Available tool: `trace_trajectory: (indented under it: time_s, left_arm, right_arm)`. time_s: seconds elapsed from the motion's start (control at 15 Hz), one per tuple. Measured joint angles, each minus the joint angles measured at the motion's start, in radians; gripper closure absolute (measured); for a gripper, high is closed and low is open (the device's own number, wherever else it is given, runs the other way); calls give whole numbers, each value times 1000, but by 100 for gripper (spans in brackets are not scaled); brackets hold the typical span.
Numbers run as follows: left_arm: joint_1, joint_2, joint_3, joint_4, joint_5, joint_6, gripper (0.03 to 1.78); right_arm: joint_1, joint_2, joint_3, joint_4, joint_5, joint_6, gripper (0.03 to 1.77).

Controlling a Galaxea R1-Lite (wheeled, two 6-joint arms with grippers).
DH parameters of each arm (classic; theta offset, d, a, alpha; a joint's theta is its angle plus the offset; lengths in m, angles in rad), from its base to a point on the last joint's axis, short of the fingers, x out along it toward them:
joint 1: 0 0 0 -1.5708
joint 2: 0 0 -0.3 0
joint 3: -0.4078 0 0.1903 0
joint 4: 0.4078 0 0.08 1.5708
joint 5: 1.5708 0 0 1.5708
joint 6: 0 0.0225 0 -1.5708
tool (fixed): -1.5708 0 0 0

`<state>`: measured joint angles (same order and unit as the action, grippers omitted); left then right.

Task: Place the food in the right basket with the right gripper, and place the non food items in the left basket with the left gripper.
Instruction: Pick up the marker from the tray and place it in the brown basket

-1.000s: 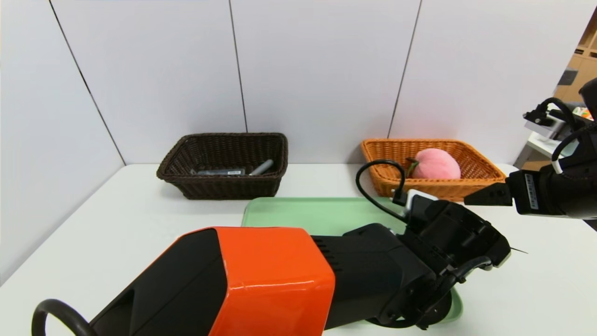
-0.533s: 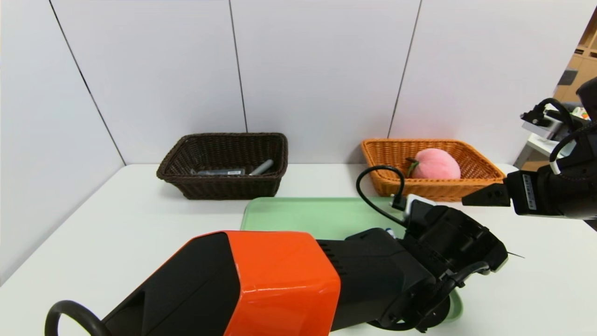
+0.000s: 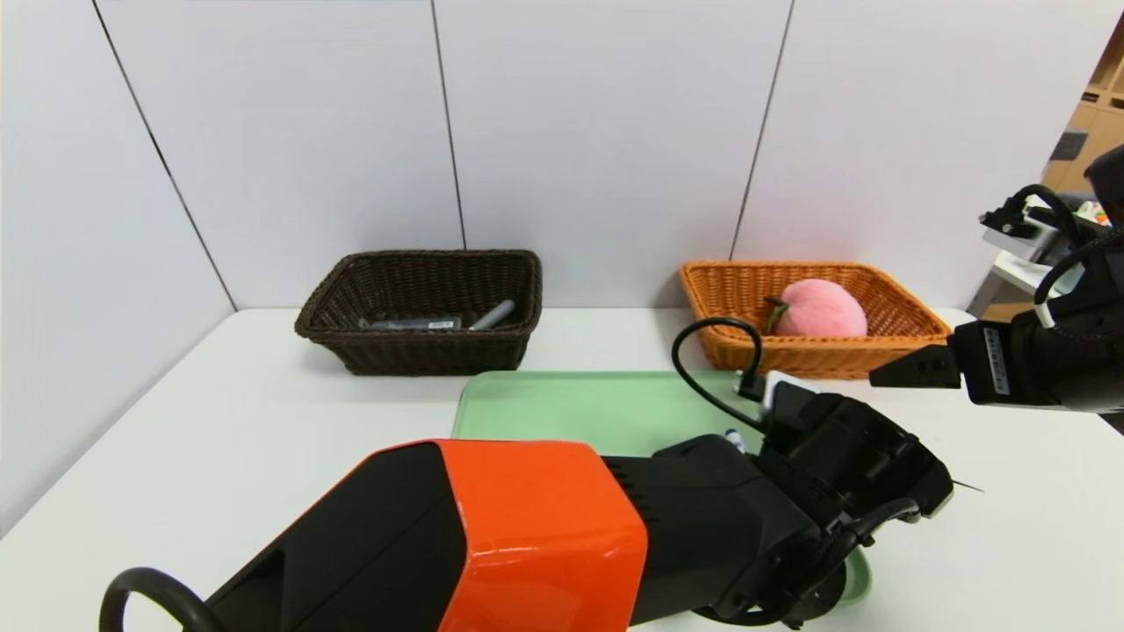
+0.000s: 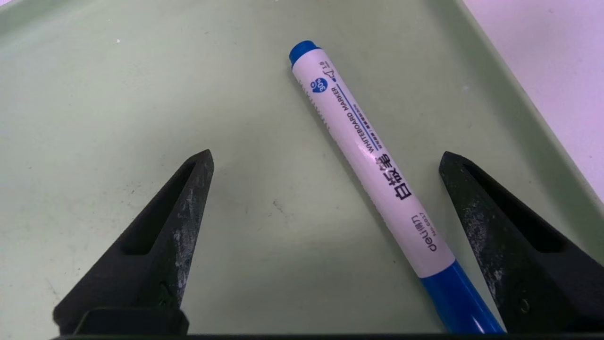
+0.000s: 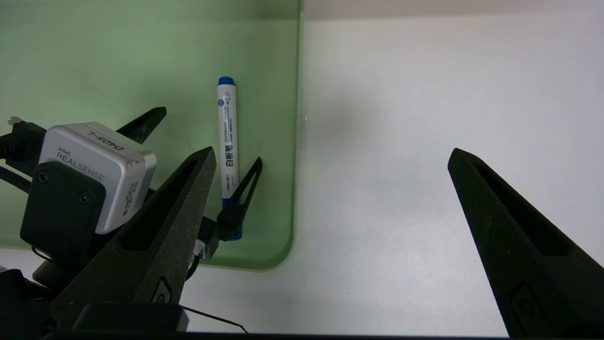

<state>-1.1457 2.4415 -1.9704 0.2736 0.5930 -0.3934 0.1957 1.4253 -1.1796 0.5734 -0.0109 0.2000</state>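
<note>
A white table (image 3: 219, 439) carries everything. Taking the green tray (image 3: 571, 404) near the table's middle as the landmark: the dark brown basket (image 3: 421, 351) stands directly on the table beyond the tray's far left corner, close to the wall, and the orange-tan basket (image 3: 817, 355) stands beyond its far right corner, just beside the tray's far edge. Bare tabletop lies to the tray's right (image 5: 401, 141) and to its left.

The head camera looks forward and down across the bench (image 3: 219, 456). Both wrist cameras look down at close range, sharing the marker (image 4: 368, 160) on the green tray (image 5: 94, 56).
</note>
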Motion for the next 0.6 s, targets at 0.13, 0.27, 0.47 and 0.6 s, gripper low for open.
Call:
trace_trajectory:
  time_s: [0.13, 0.27, 0.47, 0.6]
  left_arm:
    - [0, 1, 0, 1, 0, 0, 48]
    - [0, 1, 0, 3, 1, 0, 76]
    - [0, 1, 1, 7, 0, 0, 106]
    - [0, 1, 1, 8, -3, 0, 165]
  right_arm:
    - [0, 0, 0, 0, 0, -1, 10]
    - [0, 0, -1, 0, 0, -1, 10]
    - [0, -1, -2, 0, 0, -1, 10]
    - [0, -3, -3, 0, 0, -1, 10]
